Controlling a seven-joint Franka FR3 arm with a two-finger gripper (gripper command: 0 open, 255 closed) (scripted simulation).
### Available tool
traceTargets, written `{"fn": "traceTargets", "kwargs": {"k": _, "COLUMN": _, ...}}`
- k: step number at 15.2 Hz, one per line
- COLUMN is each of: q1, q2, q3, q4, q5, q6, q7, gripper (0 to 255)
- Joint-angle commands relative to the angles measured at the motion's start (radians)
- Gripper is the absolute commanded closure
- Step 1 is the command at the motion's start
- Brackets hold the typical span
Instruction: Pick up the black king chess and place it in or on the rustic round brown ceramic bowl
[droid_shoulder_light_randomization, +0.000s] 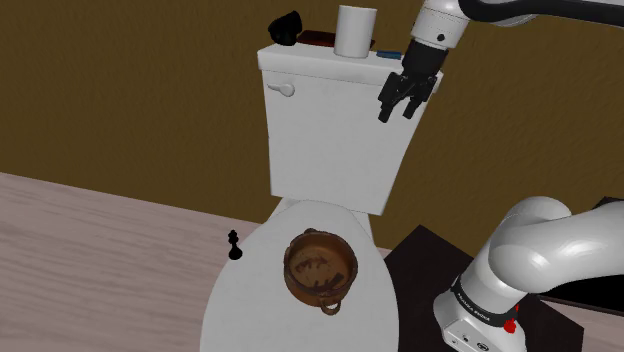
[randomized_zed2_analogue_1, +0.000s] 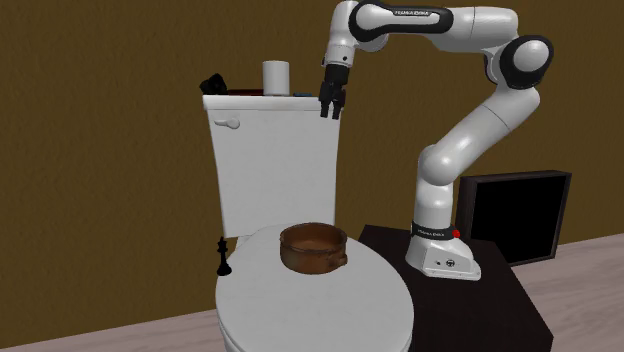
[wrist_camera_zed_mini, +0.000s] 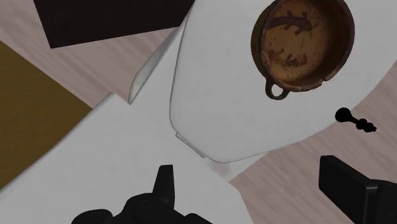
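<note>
Two things sit nearest us on the toilet lid (droid_shoulder_light_randomization: 250, 312): the brown bowl (droid_shoulder_light_randomization: 320, 268) and, to the shoulder view's left, the black king (droid_shoulder_light_randomization: 235, 246), upright at the lid's edge. Farther back, beside the tank (droid_shoulder_light_randomization: 330, 130), we see the gripper (droid_shoulder_light_randomization: 397, 115), fingers wide apart, empty.

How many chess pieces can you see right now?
1. The black king chess piece stands upright at the edge of the white toilet lid, apart from the brown bowl, on the shoulder view's left of it. Others could be hidden behind the toilet tank.
</note>
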Motion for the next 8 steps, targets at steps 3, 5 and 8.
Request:
{"fn": "traceTargets", "kwargs": {"k": 3, "q1": 0.009, "q2": 0.018, "q3": 0.031, "q4": -0.032, "q5": 0.022, "q6": 0.054, "q7": 0.031, "gripper": 0}}
{"fn": "traceTargets", "kwargs": {"k": 5, "q1": 0.019, "q2": 0.041, "q3": 0.062, "q4": -0.059, "q5": 0.044, "q6": 0.109, "q7": 0.061, "gripper": 0}}
{"fn": "traceTargets", "kwargs": {"k": 8, "q1": 0.033, "q2": 0.087, "q3": 0.110, "q4": -0.091, "q5": 0.075, "q6": 0.193, "q7": 0.106, "gripper": 0}}
